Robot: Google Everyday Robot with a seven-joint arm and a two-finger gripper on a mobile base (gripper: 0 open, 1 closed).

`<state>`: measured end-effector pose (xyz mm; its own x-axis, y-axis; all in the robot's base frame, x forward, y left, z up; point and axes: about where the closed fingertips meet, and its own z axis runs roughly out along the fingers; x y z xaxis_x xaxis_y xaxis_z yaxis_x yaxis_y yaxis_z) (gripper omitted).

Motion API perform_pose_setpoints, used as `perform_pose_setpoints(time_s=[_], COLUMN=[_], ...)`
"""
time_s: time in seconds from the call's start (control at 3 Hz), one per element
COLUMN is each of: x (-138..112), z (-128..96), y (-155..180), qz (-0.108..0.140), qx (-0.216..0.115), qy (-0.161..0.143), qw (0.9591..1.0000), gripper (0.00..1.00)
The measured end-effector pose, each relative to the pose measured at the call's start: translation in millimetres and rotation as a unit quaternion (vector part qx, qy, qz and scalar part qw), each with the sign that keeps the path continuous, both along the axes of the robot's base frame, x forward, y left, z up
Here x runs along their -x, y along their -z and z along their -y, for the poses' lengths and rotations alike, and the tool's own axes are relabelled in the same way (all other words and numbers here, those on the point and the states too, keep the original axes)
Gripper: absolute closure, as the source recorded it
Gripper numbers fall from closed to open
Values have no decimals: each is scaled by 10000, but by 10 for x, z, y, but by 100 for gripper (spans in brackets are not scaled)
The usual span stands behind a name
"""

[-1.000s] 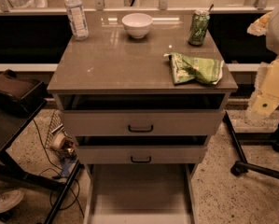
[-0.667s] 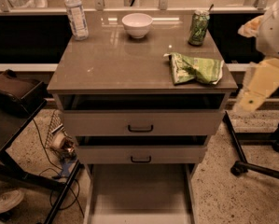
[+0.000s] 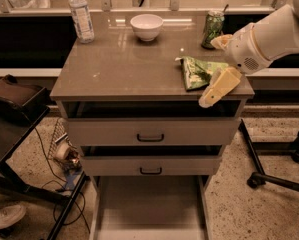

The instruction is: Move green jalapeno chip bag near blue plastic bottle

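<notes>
**Camera view: chip bag at the right edge, bottle at the far left corner**

The crumpled light-green foil jalapeno chip bag [image 3: 195,73] lies flat near the right front edge of the grey-brown cabinet top [image 3: 124,66]. The robot's pale two-finger gripper [image 3: 212,72] reaches in from the right over the bag's right end. Its jaws are spread wide and grasp nothing: one yellowish finger sits behind the bag and the other slants down past the front edge. Whether either touches the foil I cannot tell. Just behind the bag stands a green soda can [image 3: 212,30]. A white round bowl [image 3: 146,26] sits at the back centre. The tall clear plastic water bottle with white cap and bluish label [image 3: 82,18] stands upright at the back left corner, well apart from the bag.
</notes>
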<state>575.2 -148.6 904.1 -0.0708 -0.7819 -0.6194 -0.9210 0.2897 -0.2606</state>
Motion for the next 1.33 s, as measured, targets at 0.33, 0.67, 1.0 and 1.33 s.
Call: perform_pose_setpoints(time_s=[0.33, 0.67, 1.0, 1.33], x=[0, -293, -735, -1225], z=[0, 2, 84, 323], y=[0, 171, 278, 303], qz=[0, 15, 95, 215], qx=[0, -102, -75, 89], qy=[0, -2, 115, 450], qw=[10000, 9999, 9999, 9987], gripper=[0, 0, 0, 0])
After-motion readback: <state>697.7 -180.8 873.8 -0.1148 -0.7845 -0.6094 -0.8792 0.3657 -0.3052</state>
